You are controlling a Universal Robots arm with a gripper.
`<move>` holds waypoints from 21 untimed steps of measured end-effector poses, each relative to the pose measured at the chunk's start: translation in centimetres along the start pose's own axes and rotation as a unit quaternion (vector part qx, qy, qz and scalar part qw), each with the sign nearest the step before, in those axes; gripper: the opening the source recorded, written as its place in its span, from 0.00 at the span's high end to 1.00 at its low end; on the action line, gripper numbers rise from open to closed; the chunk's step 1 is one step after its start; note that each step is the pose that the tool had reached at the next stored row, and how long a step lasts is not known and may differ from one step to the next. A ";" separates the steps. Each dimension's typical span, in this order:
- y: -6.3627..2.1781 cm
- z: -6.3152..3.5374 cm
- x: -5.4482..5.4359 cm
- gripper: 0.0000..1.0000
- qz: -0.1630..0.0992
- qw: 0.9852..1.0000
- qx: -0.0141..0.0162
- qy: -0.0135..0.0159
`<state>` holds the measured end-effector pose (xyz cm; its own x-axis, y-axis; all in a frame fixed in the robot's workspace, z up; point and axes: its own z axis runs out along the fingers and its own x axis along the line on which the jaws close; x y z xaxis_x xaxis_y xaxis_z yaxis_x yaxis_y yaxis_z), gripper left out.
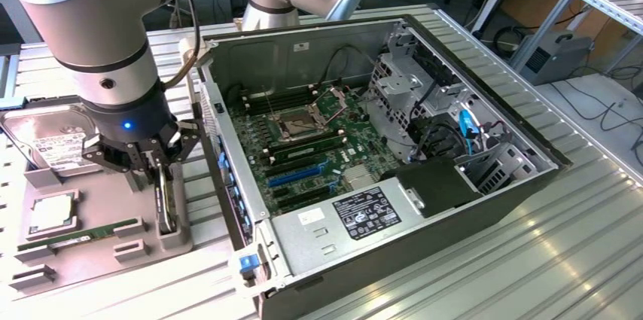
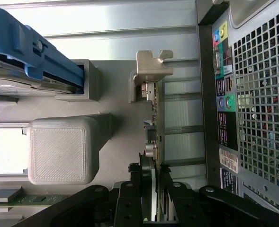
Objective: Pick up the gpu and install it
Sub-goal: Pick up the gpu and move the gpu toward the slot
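The gpu (image 1: 162, 203) stands on edge in a slot of the grey holder tray (image 1: 95, 267), just outside the open computer case. My gripper (image 1: 153, 163) comes straight down over its upper edge. In the wrist view the gpu (image 2: 155, 118) is a thin board seen edge-on, with its silver bracket (image 2: 151, 68) at the far end. My gripper (image 2: 154, 191) straddles the near end. The black fingers (image 2: 138, 189) press close against both faces of the card, and the card still sits in its slot.
The open computer case (image 1: 517, 184) lies on its side at the exterior view's right, its motherboard (image 1: 301, 147) and blue expansion slots (image 1: 297, 177) exposed. The tray also carries a hard drive (image 1: 50, 143), a processor (image 1: 50, 214) and a green memory stick (image 1: 80, 234). The case's rear panel (image 2: 257, 94) is right beside the card.
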<state>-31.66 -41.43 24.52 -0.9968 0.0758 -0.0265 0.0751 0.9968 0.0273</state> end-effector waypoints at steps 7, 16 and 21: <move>0.00 0.00 0.0 0.73 0.000 1.000 0.000 0.000; 0.04 -1.46 0.0 0.73 0.000 1.000 0.002 0.000; 0.10 -3.63 -0.1 0.73 0.000 1.000 0.005 0.000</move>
<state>-31.66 -41.43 28.15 -0.9968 0.0756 -0.0273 0.0751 0.9970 0.0175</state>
